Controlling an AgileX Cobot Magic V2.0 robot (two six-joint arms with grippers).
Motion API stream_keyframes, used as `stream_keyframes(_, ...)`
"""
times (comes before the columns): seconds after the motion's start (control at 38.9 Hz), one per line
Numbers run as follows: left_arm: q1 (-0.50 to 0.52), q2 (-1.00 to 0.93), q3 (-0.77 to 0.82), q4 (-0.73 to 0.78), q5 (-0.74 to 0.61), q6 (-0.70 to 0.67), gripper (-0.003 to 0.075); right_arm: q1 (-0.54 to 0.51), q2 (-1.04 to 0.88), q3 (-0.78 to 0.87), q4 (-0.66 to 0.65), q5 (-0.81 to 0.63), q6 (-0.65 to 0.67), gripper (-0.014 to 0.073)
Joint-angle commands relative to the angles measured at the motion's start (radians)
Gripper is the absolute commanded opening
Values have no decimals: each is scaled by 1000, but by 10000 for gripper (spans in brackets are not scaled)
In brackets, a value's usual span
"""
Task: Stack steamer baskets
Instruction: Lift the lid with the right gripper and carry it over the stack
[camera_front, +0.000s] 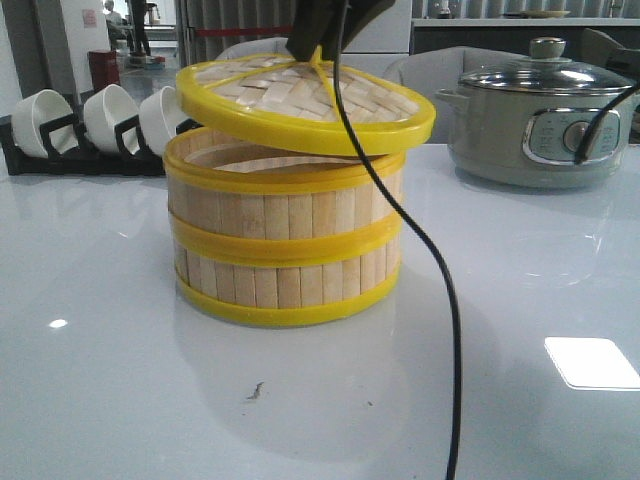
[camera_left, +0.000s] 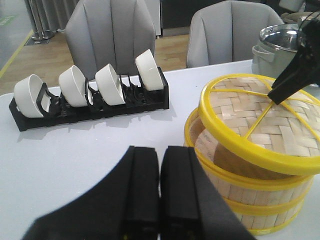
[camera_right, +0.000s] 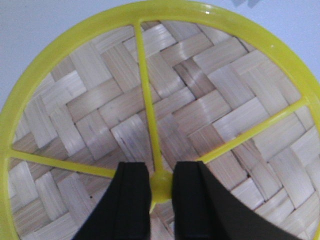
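Your two baskets (camera_front: 285, 245) already sit stacked near the middle of the table (camera_front: 520, 300), so what remains is seating the lid (camera_front: 310, 100). Your right gripper (camera_right: 161, 192) is clenched on the lid's centre (camera_right: 161, 189) and holds it tilted above the top basket, the left edge riding higher than the right. Level it first, centre its rim over the basket's rim, then lower straight down before letting go. Your left gripper (camera_left: 160, 190) hangs pressed closed on nothing, beside the stack; keep it clear.
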Motion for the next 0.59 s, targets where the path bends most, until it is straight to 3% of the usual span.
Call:
stream_keyframes(0.0,2,0,-28,-8,-78,-12,92,7,-44,-61,14,-58,0,56)
stream_keyframes(0.57,2,0,-28,-8,-79,-12,92,30,11,-93,14,-80,1,56)
